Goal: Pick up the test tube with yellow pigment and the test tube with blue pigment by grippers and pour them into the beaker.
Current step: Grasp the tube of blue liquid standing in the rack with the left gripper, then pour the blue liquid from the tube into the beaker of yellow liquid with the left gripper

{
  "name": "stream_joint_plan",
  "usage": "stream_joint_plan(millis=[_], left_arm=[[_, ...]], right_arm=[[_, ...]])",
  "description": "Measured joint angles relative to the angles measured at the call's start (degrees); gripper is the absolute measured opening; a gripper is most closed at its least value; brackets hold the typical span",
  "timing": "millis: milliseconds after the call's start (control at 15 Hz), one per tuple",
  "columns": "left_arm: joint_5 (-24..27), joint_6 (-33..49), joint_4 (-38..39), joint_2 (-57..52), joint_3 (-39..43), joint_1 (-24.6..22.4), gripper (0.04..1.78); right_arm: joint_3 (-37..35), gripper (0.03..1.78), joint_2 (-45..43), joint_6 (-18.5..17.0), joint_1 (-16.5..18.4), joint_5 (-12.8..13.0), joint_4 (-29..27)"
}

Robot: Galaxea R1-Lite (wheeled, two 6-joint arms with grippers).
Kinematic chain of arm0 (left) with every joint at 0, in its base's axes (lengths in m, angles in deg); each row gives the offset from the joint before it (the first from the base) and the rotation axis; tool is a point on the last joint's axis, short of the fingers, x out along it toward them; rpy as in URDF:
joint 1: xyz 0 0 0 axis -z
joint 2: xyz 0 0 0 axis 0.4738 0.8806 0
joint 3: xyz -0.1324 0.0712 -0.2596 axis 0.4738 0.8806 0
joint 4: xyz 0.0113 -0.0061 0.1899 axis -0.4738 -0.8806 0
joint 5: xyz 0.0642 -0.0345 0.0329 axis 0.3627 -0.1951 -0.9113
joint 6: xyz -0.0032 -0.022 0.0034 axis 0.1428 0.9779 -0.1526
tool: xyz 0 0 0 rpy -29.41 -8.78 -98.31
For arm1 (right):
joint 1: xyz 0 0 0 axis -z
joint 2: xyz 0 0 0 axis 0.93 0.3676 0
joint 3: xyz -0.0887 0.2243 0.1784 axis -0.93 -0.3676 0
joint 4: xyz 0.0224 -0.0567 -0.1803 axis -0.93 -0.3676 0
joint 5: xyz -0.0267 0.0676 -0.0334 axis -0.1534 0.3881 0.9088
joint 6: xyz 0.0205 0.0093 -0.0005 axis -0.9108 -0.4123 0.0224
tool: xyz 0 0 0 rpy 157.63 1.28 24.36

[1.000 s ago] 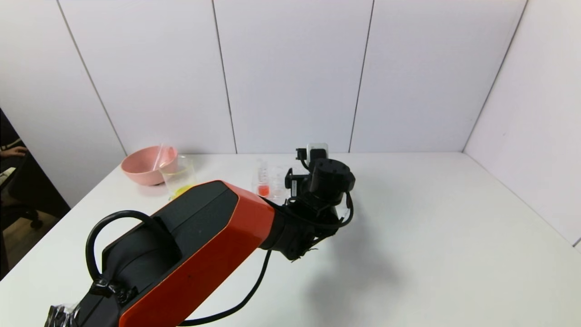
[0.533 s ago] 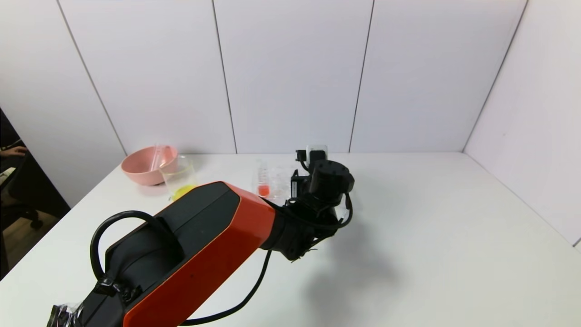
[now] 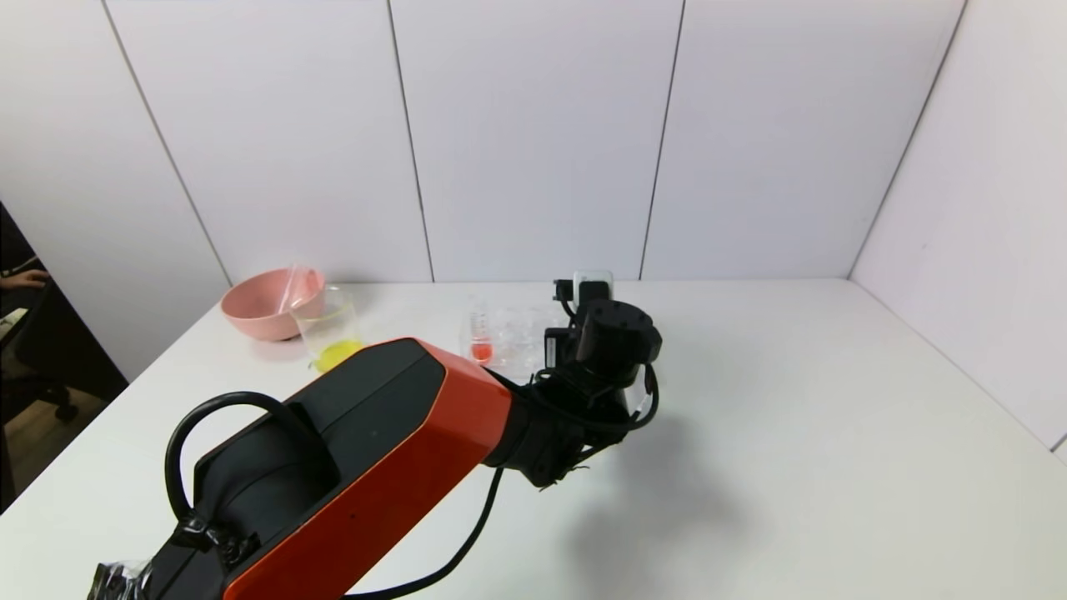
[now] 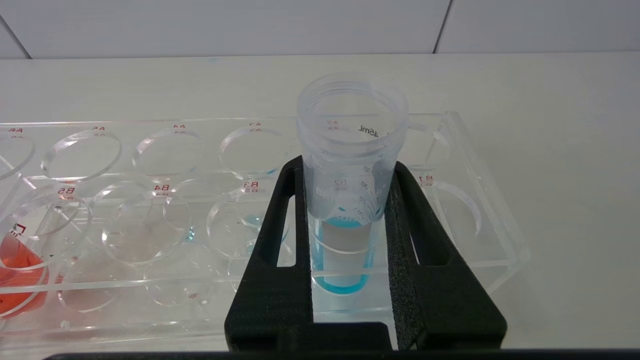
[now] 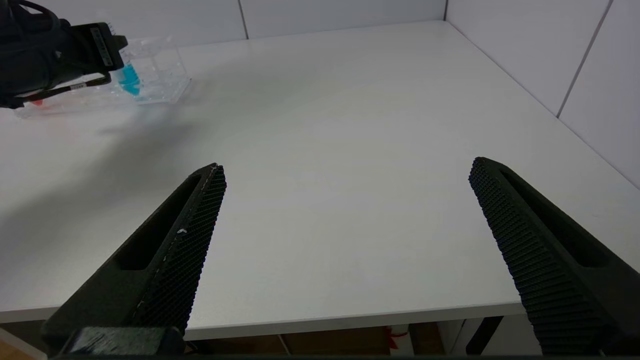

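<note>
The blue-pigment test tube point(image 4: 350, 150) stands upright in the right end of a clear rack point(image 4: 480, 240). My left gripper point(image 4: 347, 165) is shut on it, with a black finger pressed on each side of its upper body. In the head view my left wrist point(image 3: 613, 333) hides this tube at the rack point(image 3: 513, 333). The right wrist view shows the blue tube point(image 5: 130, 77) far off. The beaker point(image 3: 327, 329) stands left of the rack with yellow liquid in its bottom. No tube holding yellow liquid shows. My right gripper point(image 5: 348, 166) is open and empty over the table's near edge.
A pink bowl point(image 3: 250, 308) stands behind the beaker with a clear tube point(image 3: 292, 287) leaning in it. A red-liquid tube point(image 3: 481, 342) stands in the rack's left part, also in the left wrist view point(image 4: 15, 270). Walls close the table's back and right.
My left wrist has hardly moved along the rack. The beaker, bowl and rack have not moved.
</note>
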Motion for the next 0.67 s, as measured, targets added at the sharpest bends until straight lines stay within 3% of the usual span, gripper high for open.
stream_joint_plan(millis=[667], left_arm=[[-0.30,-0.01,-0.20,-0.69,0.40,-0.05,0.44]], right_arm=[[0.00,1.77,0.00,0.00,0.00,0.00,0.00]])
